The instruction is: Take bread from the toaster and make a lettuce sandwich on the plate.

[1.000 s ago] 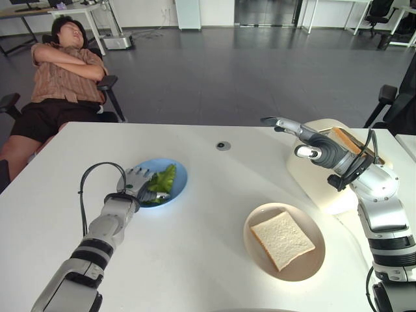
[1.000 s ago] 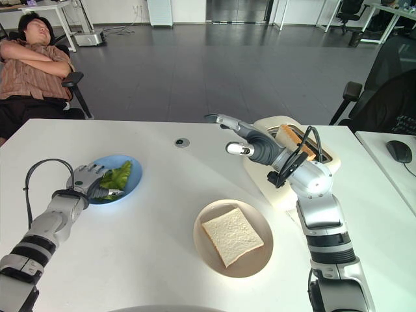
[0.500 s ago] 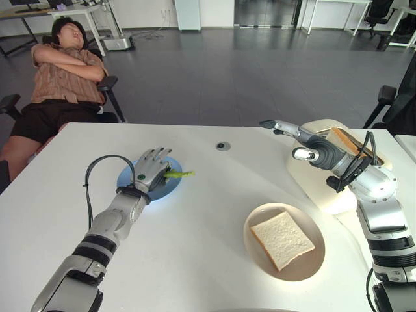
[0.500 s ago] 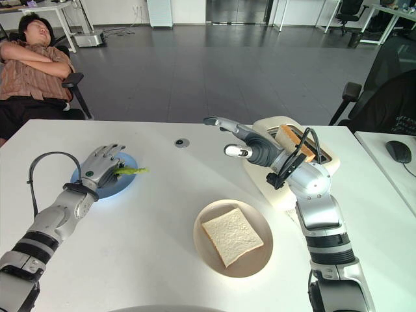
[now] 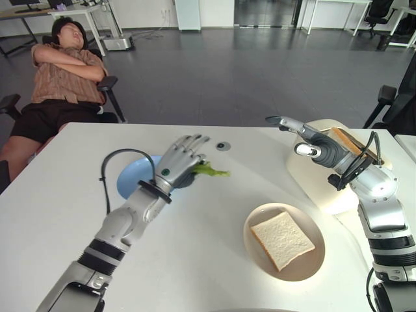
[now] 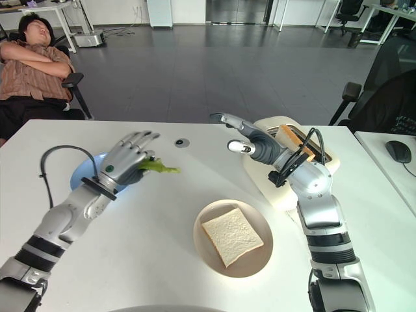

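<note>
Because your left hand (image 5: 178, 163) pinches the lettuce (image 5: 212, 171) only lightly, fingers mostly spread, the leaf could slip onto the middle of the table (image 5: 208, 260) before reaching the bread (image 5: 281, 239) on the plate (image 5: 313, 265) near the front edge. Your right hand (image 5: 311, 143), open and empty, could knock the toaster (image 5: 304, 183).

A white tabletop (image 5: 195, 260) carries a blue dish (image 5: 133, 175) on its left part and a small round grommet (image 5: 223, 145) near the far edge. A mouse (image 6: 397, 150) lies on a neighbouring desk (image 6: 383, 179) at right, with a black chair (image 6: 374, 91) behind it on the dark floor (image 5: 227, 71).
</note>
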